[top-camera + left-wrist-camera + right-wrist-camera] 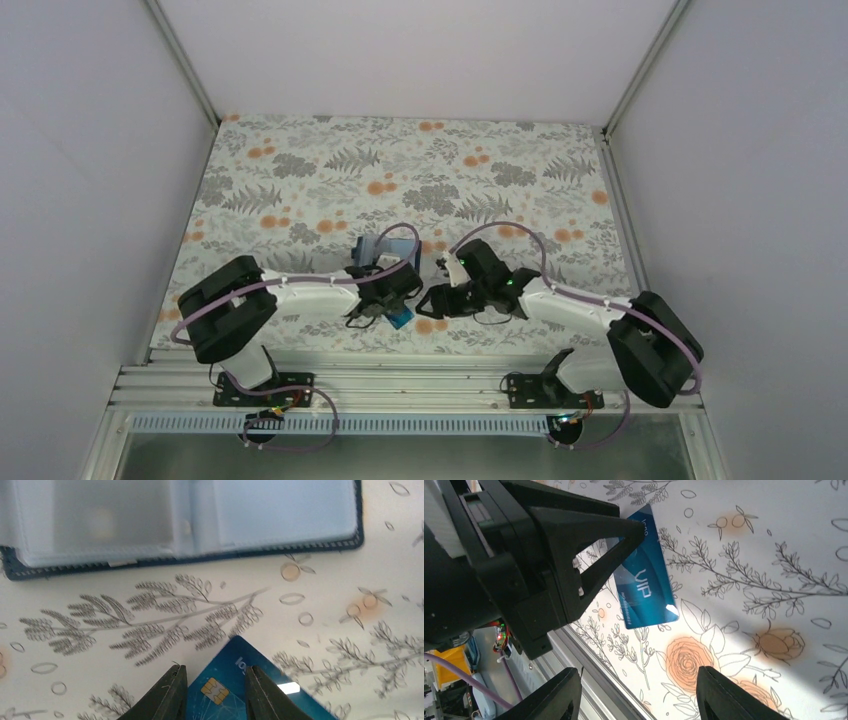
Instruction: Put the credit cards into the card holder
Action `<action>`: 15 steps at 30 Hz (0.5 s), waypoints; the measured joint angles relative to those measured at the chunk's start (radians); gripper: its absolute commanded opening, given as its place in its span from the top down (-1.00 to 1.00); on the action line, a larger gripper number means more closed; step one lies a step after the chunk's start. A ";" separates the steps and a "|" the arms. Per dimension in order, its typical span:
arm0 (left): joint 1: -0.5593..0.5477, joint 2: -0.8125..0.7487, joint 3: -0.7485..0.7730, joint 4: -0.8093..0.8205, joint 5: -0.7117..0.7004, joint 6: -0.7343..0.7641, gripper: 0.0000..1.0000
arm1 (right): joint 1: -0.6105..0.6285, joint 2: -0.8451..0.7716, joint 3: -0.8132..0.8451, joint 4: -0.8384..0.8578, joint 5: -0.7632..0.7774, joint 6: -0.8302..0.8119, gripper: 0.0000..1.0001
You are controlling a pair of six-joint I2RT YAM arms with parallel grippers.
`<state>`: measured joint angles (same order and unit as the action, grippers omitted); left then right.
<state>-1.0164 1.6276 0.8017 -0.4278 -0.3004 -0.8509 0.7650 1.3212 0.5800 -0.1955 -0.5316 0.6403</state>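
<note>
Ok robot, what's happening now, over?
Left gripper part open over teal card. Right gripper open, empty. Card holder lying open, card not in yet. Nothing between them.

The top camera looks down over the whole table (300, 150) from high behind its near edge. Both wrist cameras sit close above that edge; all three share the teal-blue card (644, 585).

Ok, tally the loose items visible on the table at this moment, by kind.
Teal-blue card: 1
Card holder: 1
Total: 2
</note>
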 measured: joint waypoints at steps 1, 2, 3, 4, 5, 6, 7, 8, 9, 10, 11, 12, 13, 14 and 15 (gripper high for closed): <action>-0.012 -0.002 -0.001 -0.003 -0.001 -0.007 0.38 | 0.001 -0.010 -0.007 -0.003 0.000 0.004 -0.20; -0.025 -0.003 -0.003 -0.008 -0.003 -0.015 0.38 | 0.003 -0.022 -0.018 -0.003 -0.002 0.010 -0.20; -0.038 -0.005 -0.003 -0.011 -0.003 -0.022 0.38 | 0.005 -0.034 -0.030 -0.002 -0.004 0.017 -0.20; -0.048 -0.007 -0.005 -0.013 -0.003 -0.026 0.38 | 0.010 -0.047 -0.046 0.000 -0.009 0.026 -0.21; -0.060 -0.009 -0.006 -0.013 -0.003 -0.030 0.38 | 0.016 -0.060 -0.064 0.001 -0.014 0.036 -0.21; -0.072 -0.010 -0.008 -0.013 -0.003 -0.033 0.38 | 0.021 -0.069 -0.079 0.004 -0.019 0.047 -0.21; -0.082 -0.011 -0.008 -0.013 -0.003 -0.034 0.38 | 0.027 -0.081 -0.097 0.006 -0.023 0.058 -0.21; -0.090 -0.011 -0.008 -0.012 -0.003 -0.034 0.38 | 0.033 -0.094 -0.114 0.006 -0.026 0.071 -0.22; -0.099 -0.011 -0.007 -0.013 -0.002 -0.034 0.38 | 0.036 -0.108 -0.130 0.005 -0.026 0.082 -0.23; -0.109 -0.011 -0.005 -0.013 0.000 -0.033 0.38 | 0.039 -0.122 -0.142 0.004 -0.026 0.095 -0.23; -0.121 -0.011 -0.002 -0.016 0.006 -0.032 0.38 | 0.040 -0.138 -0.153 0.005 -0.026 0.106 -0.24; -0.134 -0.011 0.001 -0.019 0.015 -0.031 0.38 | 0.042 -0.150 -0.160 0.005 -0.026 0.114 -0.24; -0.146 -0.011 0.004 -0.021 0.024 -0.030 0.38 | 0.042 -0.164 -0.166 0.005 -0.026 0.122 -0.23; -0.160 -0.012 0.006 -0.023 0.033 -0.029 0.37 | 0.043 -0.179 -0.173 0.005 -0.025 0.132 -0.23; -0.167 -0.015 0.006 -0.024 0.040 -0.029 0.37 | 0.043 -0.184 -0.174 0.005 -0.024 0.137 -0.23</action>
<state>-1.1831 1.6127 0.8082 -0.4519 -0.2607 -0.8803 0.8085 1.1374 0.4057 -0.1905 -0.5556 0.7773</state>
